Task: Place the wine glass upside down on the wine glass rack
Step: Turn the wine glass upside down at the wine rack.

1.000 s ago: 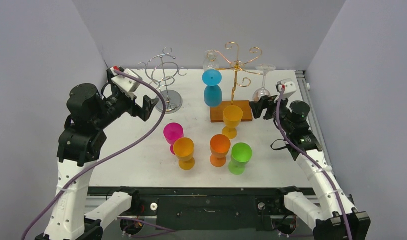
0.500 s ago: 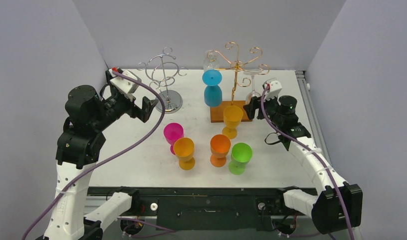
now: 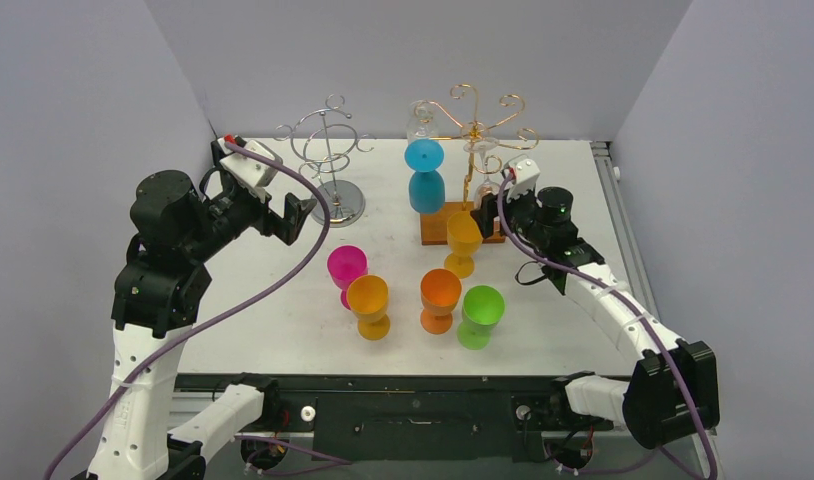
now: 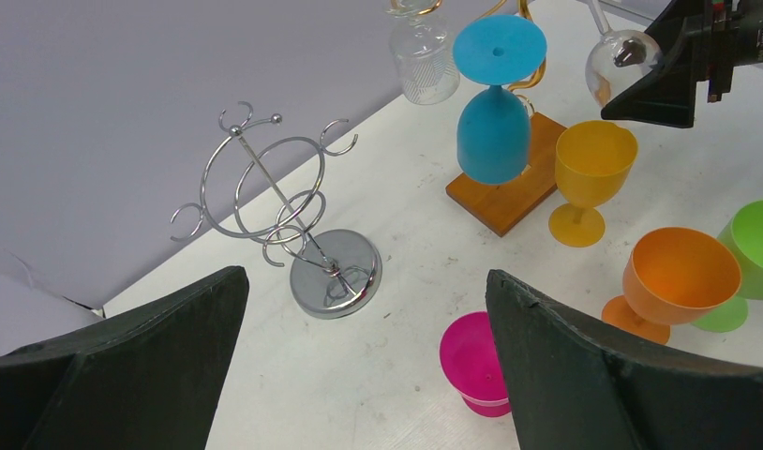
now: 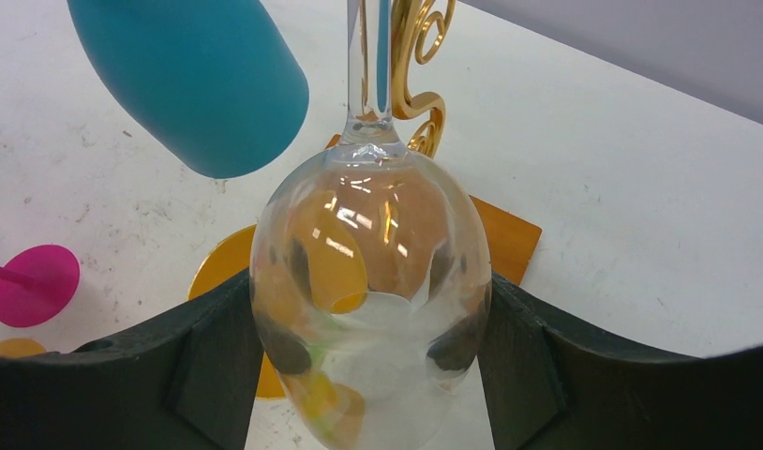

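Wine glass [image 5: 370, 234] inverted, bowl pinched between right gripper [image 5: 370, 366] fingers

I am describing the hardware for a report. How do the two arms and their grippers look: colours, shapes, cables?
The left arm and right arm have white links and black, rounded joint housings. A purple cable runs along each. Each wrist bears a white camera block. The left gripper and right gripper have broad, black, wedge-shaped fingers.

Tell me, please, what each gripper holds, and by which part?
Right gripper holds the clear wine glass by its bowl; left gripper holds nothing.
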